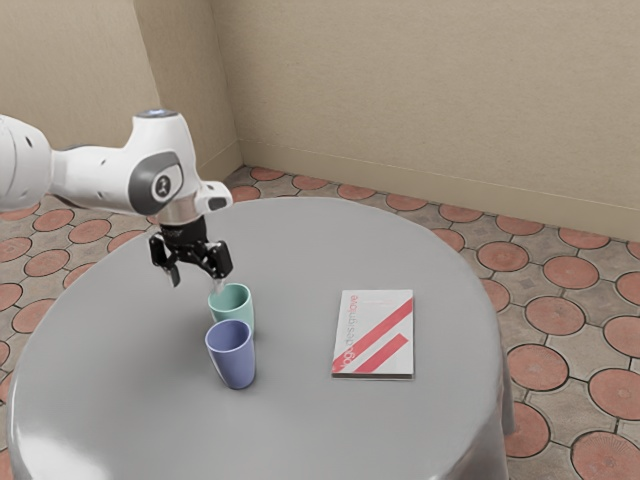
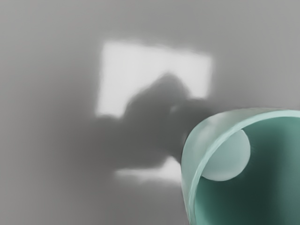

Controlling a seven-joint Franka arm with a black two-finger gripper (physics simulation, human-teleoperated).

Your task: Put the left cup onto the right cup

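Two cups stand upright on one round grey tabletop (image 1: 300, 240), left of the exterior view's centre. The green cup (image 1: 232, 305) is the farther one and the blue cup (image 1: 231, 355) stands just in front of it, toward the lower edge. They are so close that I cannot tell whether they touch. Both are empty with their mouths up.

One booklet (image 1: 374, 333), white with red stripes, lies flat right of centre, well apart from the cups.

One white arm (image 1: 100, 175) enters from the upper left, and its single black hand (image 1: 205, 280) hangs just above the green cup's far-left rim, its tip at the rim. The hand is open, not clenched on that rim.

In the wrist view the green cup (image 2: 206, 140) sits close under the hand, its rim and pale inner bottom showing. The hand's dark shadow falls on the tabletop (image 2: 47, 93) beside it, across one bright patch of light.
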